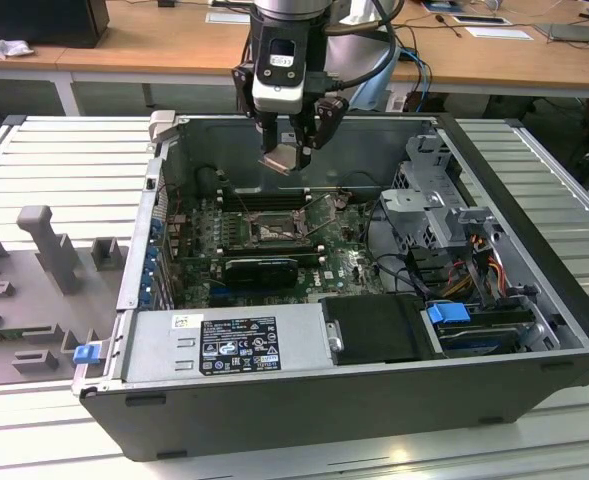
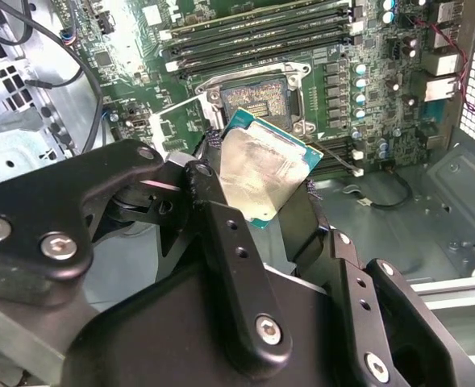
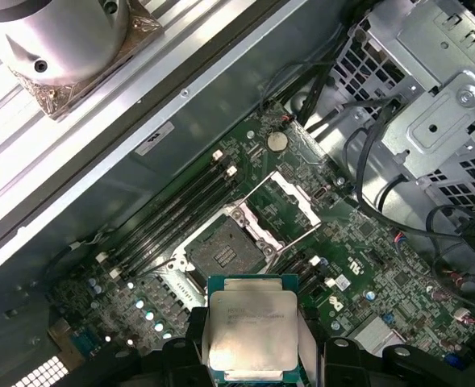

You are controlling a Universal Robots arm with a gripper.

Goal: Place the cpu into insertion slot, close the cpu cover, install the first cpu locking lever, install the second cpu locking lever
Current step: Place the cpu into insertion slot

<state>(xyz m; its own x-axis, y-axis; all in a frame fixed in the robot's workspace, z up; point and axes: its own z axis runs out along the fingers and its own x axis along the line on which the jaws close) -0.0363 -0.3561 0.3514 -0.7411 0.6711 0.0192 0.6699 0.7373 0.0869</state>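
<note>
Jaws: I am holding the gripper [image 1: 288, 156] clamped on the cpu [image 2: 265, 171], fingers pressing on two opposite edges, silvery face turned to both wrist cameras.
Chip's place: it is hanging in the air inside the open case, above the motherboard and touching nothing else.
Key relation: the insertion slot [image 3: 223, 246] is lying below the chip and offset to one side, so I am judging the chip not yet lined up over it.
Cover: the cpu cover [image 3: 289, 196] is standing swung open off the socket, leaving the contact field bare.
Neighbours: the memory slots [image 3: 177, 211] are running just beside the socket; the drive cage [image 3: 431, 121] and its cables are sitting well apart.
</note>
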